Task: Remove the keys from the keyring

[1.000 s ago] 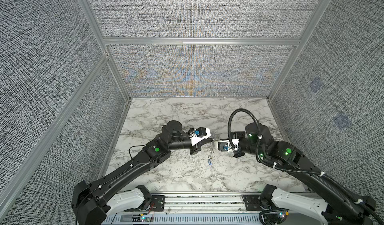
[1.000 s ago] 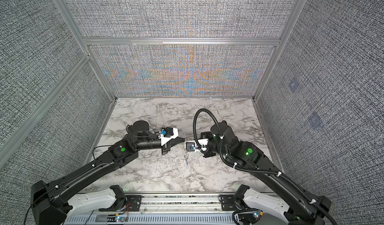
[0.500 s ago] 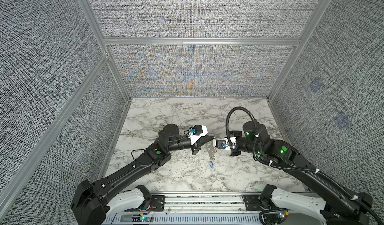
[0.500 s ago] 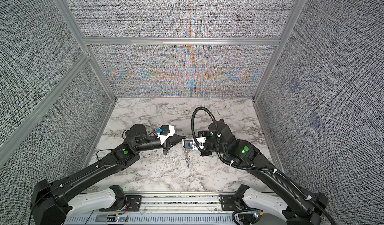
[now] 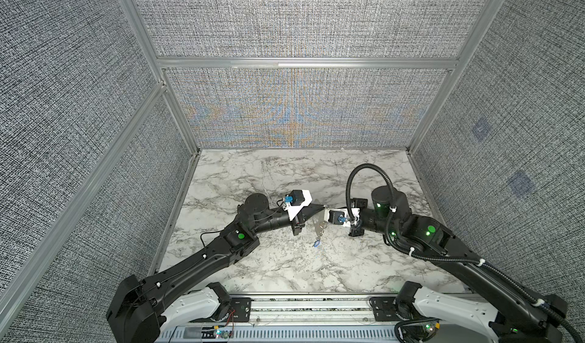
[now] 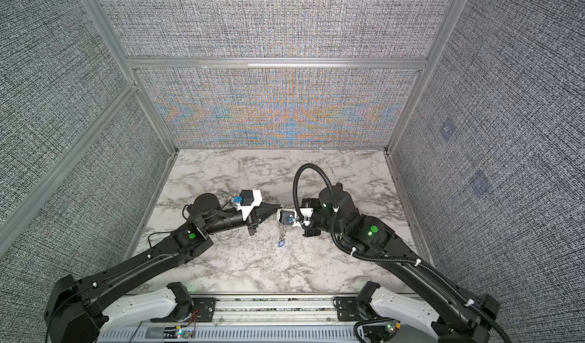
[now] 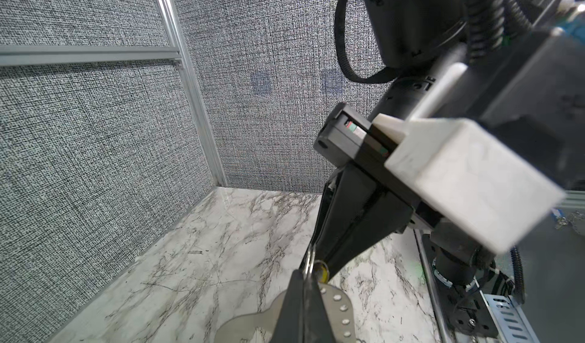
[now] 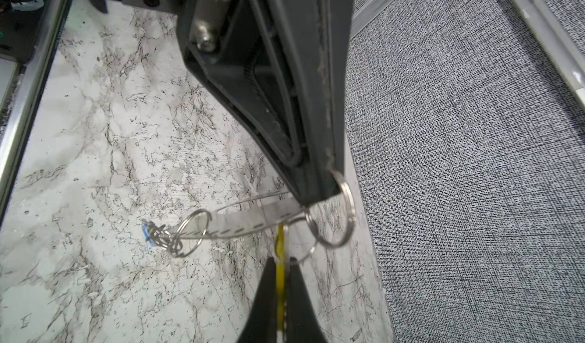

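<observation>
In the right wrist view my right gripper is shut on the yellow key, seen edge-on between its pads. My left gripper is shut on a silver wire ring threaded on the end of the flat grey keyring. The keyring's row of holes shows beside the left fingers. The blue key hangs from a smaller ring at the keyring's other end. In both top views the two grippers meet tip to tip above the table, and the blue key dangles below them.
The marble table lies inside grey fabric walls with aluminium posts. A rail with cabling runs along the front edge. The right arm's black hose loops up behind its wrist.
The right gripper has barely moved, still at the left gripper's tip. The left arm has shifted only slightly. Both grippers stay shut and the blue key still hangs between them.
</observation>
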`<state>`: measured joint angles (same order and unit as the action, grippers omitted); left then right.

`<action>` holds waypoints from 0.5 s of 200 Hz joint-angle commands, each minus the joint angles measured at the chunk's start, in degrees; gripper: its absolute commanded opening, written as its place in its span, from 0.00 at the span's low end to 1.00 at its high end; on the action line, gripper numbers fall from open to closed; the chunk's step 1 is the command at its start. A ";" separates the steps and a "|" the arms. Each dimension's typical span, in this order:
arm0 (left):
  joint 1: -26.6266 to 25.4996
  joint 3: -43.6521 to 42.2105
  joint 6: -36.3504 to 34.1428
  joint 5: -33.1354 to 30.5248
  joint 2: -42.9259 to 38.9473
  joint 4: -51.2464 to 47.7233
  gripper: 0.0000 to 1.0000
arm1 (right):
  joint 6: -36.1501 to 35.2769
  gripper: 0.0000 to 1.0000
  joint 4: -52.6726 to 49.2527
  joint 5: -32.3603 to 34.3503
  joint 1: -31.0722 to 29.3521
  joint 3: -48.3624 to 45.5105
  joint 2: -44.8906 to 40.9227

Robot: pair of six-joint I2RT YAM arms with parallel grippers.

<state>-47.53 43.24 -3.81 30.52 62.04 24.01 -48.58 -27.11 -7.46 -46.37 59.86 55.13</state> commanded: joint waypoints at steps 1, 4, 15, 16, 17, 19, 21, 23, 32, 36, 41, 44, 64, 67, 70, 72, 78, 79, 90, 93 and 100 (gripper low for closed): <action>0.32 0.87 0.13 -0.83 -0.69 4.20 0.00 | 1.73 0.00 0.32 2.21 0.07 -1.30 -1.32; 0.36 0.89 0.08 -0.70 -0.84 4.00 0.00 | 2.01 0.00 0.67 2.40 0.11 -1.56 -1.56; 0.42 0.97 -0.07 -0.02 -0.92 3.22 0.00 | 3.17 0.06 1.47 2.41 0.23 -2.36 -2.45; 0.37 1.01 -0.11 0.02 -0.94 3.19 0.00 | 3.29 0.07 1.50 2.34 0.23 -2.41 -2.51; 0.40 1.03 -0.12 0.09 -0.95 3.12 0.00 | 3.39 0.08 1.56 2.35 0.23 -2.48 -2.59; 0.48 1.05 -0.20 0.24 -1.00 3.01 0.00 | 3.55 0.09 1.72 2.30 0.27 -2.53 -2.73; 0.46 1.05 -0.22 0.35 -0.99 2.87 0.00 | 3.70 0.11 1.71 2.24 0.30 -2.61 -2.86; 0.49 1.05 -0.23 0.55 -0.99 2.82 0.00 | 3.96 0.13 1.78 2.16 0.31 -2.68 -2.93; 0.55 1.28 -0.33 1.53 -0.91 1.98 0.00 | 4.49 0.21 1.73 1.72 0.39 -2.94 -3.32; 0.55 1.49 -0.49 1.91 -0.85 1.49 0.00 | 4.64 0.23 1.71 1.60 0.38 -2.99 -3.50; 0.59 1.64 -0.62 2.43 -0.77 0.93 0.00 | 4.92 0.26 1.71 1.49 0.41 -3.07 -3.79; 0.59 1.80 -0.66 2.75 -0.64 0.56 0.00 | 5.15 0.27 1.78 1.42 0.45 -3.03 -3.97; 0.59 2.33 -1.15 4.72 -0.48 -0.66 0.00 | 6.87 0.33 2.94 0.75 0.48 -3.31 -5.81; 0.59 2.37 -1.23 4.94 -0.51 -0.76 0.00 | 7.24 0.33 3.30 0.59 0.49 -3.34 -6.15; 0.59 2.47 -1.28 5.17 -0.46 -0.86 0.00 | 7.61 0.34 3.51 0.37 0.49 -3.46 -6.47; 0.59 2.46 -1.35 5.27 -0.44 -0.95 0.00 | 7.90 0.34 3.66 0.17 0.56 -3.44 -6.69; 0.67 2.69 -1.43 5.62 -0.41 -1.27 0.00 | 8.81 0.34 4.10 -0.63 0.65 -3.46 -7.31; 0.68 2.75 -1.44 5.70 -0.42 -1.35 0.00 | 8.87 0.34 4.14 -0.80 0.70 -3.44 -7.45; 0.76 3.12 -1.69 6.56 -0.13 -2.04 0.00 | 10.81 0.34 4.86 -2.64 0.99 -3.19 -8.14; 0.77 3.22 -1.78 6.83 0.00 -2.30 0.00 | 11.34 0.34 5.06 -3.25 1.06 -3.13 -8.21; 0.78 3.58 -1.97 7.23 0.17 -2.89 0.00 | 12.40 0.34 5.19 -4.82 1.22 -2.69 -8.47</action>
<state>-46.98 45.76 -4.56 34.70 61.80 22.11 -41.04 -24.45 -7.49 -45.54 56.51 47.51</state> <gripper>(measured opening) 0.050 0.343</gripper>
